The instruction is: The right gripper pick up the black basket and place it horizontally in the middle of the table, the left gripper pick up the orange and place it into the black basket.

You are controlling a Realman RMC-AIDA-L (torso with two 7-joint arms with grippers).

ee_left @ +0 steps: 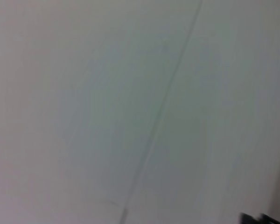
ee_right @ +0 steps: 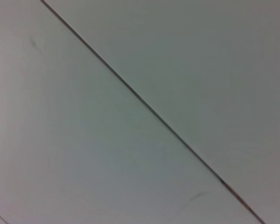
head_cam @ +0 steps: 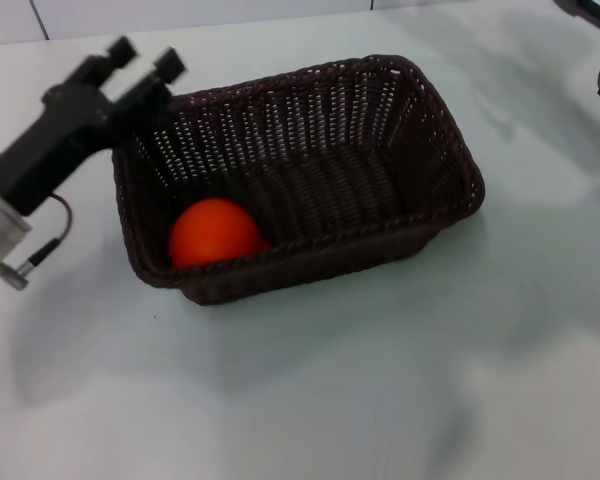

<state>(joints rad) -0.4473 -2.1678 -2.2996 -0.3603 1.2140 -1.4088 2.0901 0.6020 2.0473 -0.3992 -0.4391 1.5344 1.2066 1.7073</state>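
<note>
Orange (head_cam: 214, 232), small and bright against dark wicker, lies on the floor of the black basket (head_cam: 310, 160), tucked into the corner nearest the robot's left side and touching the near wall. That low corner spot suggests it rolled or settled there once let go. Black and rectangular, with open-weave sloping sides and a braided rim, the basket sits roughly in the middle of the white table (head_cam: 380, 400), its long side running across the view though turned a little, so it counts as laid horizontally. A second orange item is inside it, partly hidden behind the first. To the left, the left gripper (head_cam: 145, 60) hangs above the table just beside the basket's far left corner, raised above the rim and pointing away from the robot. Its two fingertips stand a narrow gap apart and hold nothing; being empty and clear of the fruit fits a release already made. A green light glows on the silver wrist section behind it. The right gripper is only partly visible from the head camera, at the top right edge, and its wrist camera shows only a pale surface crossed by a thin dark line, so it seems parked away from the work. Both parts of the job look complete as things lie.
</note>
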